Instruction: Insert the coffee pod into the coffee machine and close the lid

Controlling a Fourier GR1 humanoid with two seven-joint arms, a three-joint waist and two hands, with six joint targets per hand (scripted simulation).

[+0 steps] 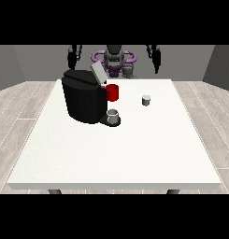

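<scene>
White table (111,154) with black coffee machine (83,100) at left, lid (98,73) up, coffee pod (146,100) standing apart to its right, both hands raised far back holding nothing, finger state unclear — pick not begun; next: reach the pod with hand at view's right (155,58), hand at view's left (74,56) idle.

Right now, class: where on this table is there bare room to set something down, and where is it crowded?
Free: the whole near half of the white table, in front of the coffee machine, and the right side beyond the coffee pod. Crowded: the far left, where the machine, red mug and grey cup cluster.
</scene>
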